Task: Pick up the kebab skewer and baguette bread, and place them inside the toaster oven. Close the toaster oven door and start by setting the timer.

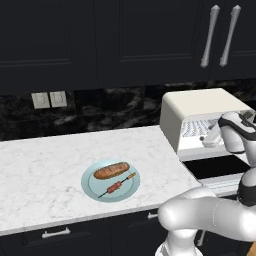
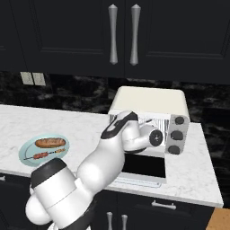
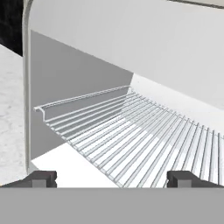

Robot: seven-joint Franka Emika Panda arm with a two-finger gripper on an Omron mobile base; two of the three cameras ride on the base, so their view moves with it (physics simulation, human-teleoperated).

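Observation:
The cream-white toaster oven stands at the right of the counter, its door folded down flat in front. My gripper hovers at the oven's mouth, open and empty. In the hand view the gripper faces the bare wire rack, fingertips wide apart. Left of the oven, a pale blue plate holds the golden-brown baguette bread and, in front of it, the thin kebab skewer. The right base view shows the baguette bread, the kebab skewer and the oven's grey knobs.
Dark upper cabinets with silver handles hang above the oven. Wall outlets sit on the black backsplash. White marble counter stretches left of the plate. My own arm crosses in front of the lowered door.

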